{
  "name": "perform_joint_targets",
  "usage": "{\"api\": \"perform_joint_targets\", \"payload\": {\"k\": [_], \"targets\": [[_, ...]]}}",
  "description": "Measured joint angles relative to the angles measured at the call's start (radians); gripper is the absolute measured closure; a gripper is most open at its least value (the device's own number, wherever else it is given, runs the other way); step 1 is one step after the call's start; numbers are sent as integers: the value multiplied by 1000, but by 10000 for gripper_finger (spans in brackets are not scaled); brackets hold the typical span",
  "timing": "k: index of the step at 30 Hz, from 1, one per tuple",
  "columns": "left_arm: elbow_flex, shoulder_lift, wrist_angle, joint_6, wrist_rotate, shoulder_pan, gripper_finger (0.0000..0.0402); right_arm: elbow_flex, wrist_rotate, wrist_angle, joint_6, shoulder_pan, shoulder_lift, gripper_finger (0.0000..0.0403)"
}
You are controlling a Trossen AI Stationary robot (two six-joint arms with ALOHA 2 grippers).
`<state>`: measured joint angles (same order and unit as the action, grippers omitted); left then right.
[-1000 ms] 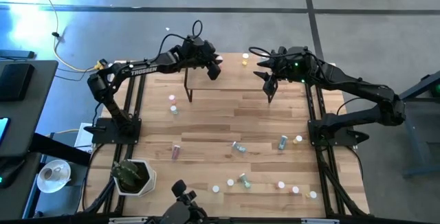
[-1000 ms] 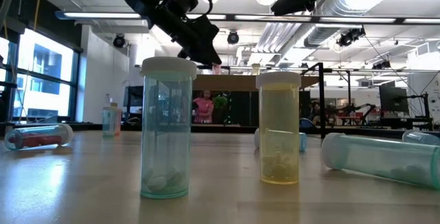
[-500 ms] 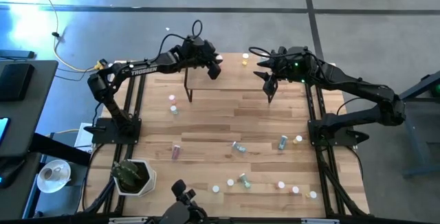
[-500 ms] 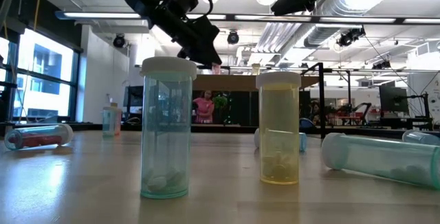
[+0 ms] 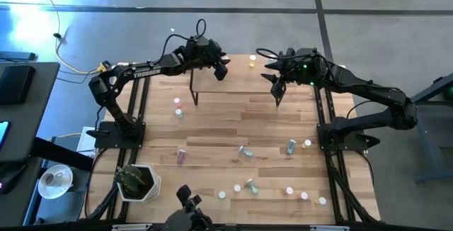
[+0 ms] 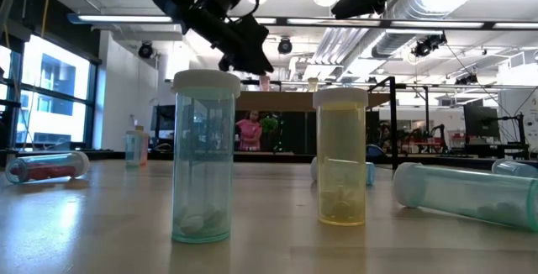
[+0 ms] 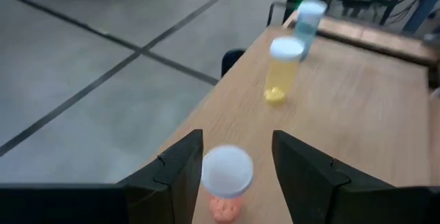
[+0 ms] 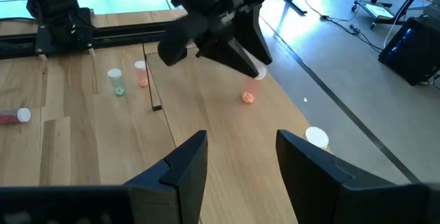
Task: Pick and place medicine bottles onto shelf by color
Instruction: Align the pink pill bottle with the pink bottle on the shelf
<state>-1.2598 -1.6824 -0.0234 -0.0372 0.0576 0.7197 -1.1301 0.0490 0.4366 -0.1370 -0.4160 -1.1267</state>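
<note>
The shelf (image 5: 237, 81) stands at the table's far side between my two arms. My left gripper (image 7: 237, 136) is open over the shelf's left part. Its fingers stand on either side of a pink bottle (image 7: 227, 183), white cap up, that stands on the shelf board. The right wrist view shows this pink bottle (image 8: 251, 90) under the left fingertips. Farther along the shelf stand a yellow bottle (image 7: 283, 69) and a blue one (image 7: 309, 18). My right gripper (image 8: 242, 135) hangs open above the shelf's right end (image 5: 274, 81), with nothing between its fingers. My left gripper's fingers come level with the pink bottle's cap (image 7: 227, 170), slanting down from the table's left. One finger stands clear of the cap. The other finger (image 7: 185, 169) lies close against it, and I cannot tell whether it touches. The bottle stands upright on the shelf.
Several bottles are scattered over the table's near half, some upright (image 6: 202, 156) (image 6: 341, 156), some lying (image 6: 458, 192) (image 6: 46, 166). Two more stand on the table left of the shelf (image 5: 178, 108). A plant pot (image 5: 136, 181) sits off the near left corner.
My left gripper has opened and let go of the pink bottle, which stays upright on the shelf where it was set.
</note>
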Motion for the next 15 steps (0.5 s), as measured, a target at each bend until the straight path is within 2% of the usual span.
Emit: {"api": "perform_joint_targets", "payload": {"k": [11,15], "targets": [[0,120,-26,-2,21,-7,236,0,0,40,16,0,0,237],[0,163,-88,-59,21,-29,236,0,0,96,66,5,0,237]]}}
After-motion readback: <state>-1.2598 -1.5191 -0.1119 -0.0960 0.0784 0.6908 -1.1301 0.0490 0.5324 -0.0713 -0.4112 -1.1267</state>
